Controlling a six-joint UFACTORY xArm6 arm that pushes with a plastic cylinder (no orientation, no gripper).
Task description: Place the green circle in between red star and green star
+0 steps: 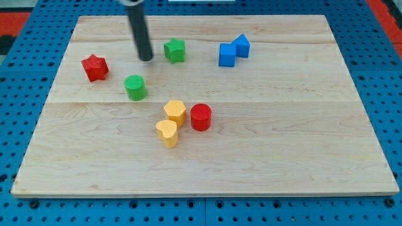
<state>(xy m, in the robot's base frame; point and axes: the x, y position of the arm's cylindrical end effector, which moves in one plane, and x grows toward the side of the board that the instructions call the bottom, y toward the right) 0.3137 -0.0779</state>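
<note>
The green circle (135, 87) lies on the wooden board at the view's left of centre. The red star (95, 67) is up and to its left. The green star (175, 50) is up and to its right. My tip (146, 59) stands on the board between the two stars, just left of the green star and above the green circle, apart from all three.
A yellow hexagon (175, 112), a yellow heart (167, 133) and a red circle (201, 117) cluster near the board's middle. Two blue blocks (227, 54) (242, 45) touch at the view's top right. The board (282, 125) lies on a blue pegboard.
</note>
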